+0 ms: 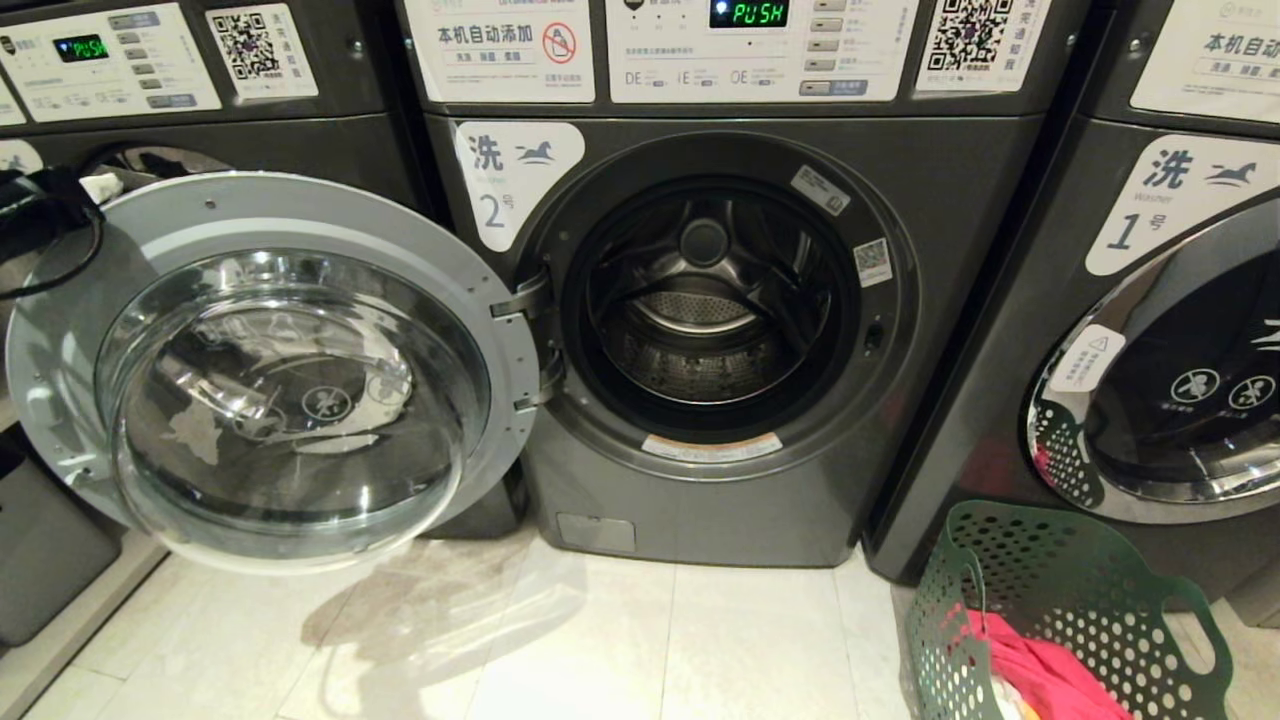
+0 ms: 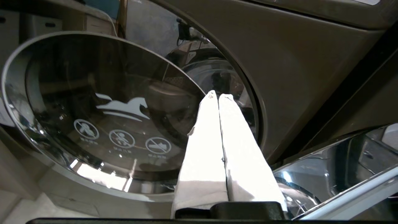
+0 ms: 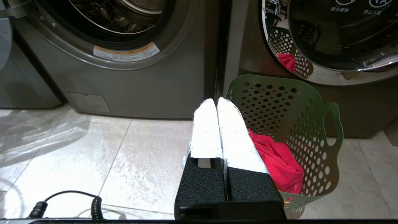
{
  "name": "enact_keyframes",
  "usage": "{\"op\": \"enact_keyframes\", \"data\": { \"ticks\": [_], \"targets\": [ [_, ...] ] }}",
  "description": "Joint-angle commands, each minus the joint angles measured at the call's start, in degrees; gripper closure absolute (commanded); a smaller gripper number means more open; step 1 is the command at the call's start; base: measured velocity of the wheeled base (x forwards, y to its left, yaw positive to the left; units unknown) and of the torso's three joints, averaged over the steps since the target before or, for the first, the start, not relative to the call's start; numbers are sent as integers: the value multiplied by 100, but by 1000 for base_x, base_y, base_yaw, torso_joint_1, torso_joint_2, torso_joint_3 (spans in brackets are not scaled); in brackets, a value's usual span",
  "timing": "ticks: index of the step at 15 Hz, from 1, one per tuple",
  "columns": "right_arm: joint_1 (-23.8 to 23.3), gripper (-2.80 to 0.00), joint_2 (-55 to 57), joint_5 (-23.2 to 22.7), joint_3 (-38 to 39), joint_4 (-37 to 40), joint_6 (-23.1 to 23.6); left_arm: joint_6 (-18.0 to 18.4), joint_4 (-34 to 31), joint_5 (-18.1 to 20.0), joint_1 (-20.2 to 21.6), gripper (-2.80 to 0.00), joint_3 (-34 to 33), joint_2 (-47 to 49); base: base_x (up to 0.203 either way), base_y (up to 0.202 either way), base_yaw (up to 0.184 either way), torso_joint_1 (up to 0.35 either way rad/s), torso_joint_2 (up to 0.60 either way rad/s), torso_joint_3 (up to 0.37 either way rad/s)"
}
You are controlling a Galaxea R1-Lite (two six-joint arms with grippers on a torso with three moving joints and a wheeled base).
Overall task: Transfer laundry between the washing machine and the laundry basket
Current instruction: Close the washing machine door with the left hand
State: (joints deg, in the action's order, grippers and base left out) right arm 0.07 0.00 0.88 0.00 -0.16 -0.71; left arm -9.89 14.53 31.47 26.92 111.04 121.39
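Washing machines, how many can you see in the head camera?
3. The washing machine labelled 2 in the middle with its door open, one at the left edge, one at the right, both partly cut off.

My left pincer (image 2: 217,95) shows in the lower centre of the left wrist view, its two white-wrapped fingers (image 2: 205,149) pressed flat together from base to tip, nothing between them. My right pincer (image 3: 216,100) sits in the lower centre of the right wrist view, likewise closed, white fingers (image 3: 206,130) meeting along their length above the black finger mounts, empty. In the head view I see only my left pincer, at the left edge.
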Motion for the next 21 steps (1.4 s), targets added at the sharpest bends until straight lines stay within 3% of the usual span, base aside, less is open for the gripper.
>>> {"op": "enact_keyframes", "data": {
  "ticks": [1,8,11,15,18,21],
  "targets": [
    [1,0,9,0,0,-2,9,-76,-243,34,-42,0,-16,-70,0,0,0,0,0,0],
    [1,0,9,-9,0,-2,71,-837,-2745,70,-541,0,-27,-1524,0,0,0,0,0,0],
    [1,0,9,-9,0,-11,71,-1176,-4461,75,-1012,0,-30,-2527,0,0,0,0,0,0],
    [1,0,9,-9,0,-11,71,-1288,-6305,64,-1852,0,-46,-3676,0,0,0,0,0,0],
    [1,0,9,-9,0,-11,71,-1365,-6439,-195,-1920,0,-48,-3971,0,0,0,0,0,0],
    [1,0,9,-13,0,-6,44,-1559,-5909,-671,-1913,0,-70,-3950,0,0,0,0,0,0]
  ]
}}
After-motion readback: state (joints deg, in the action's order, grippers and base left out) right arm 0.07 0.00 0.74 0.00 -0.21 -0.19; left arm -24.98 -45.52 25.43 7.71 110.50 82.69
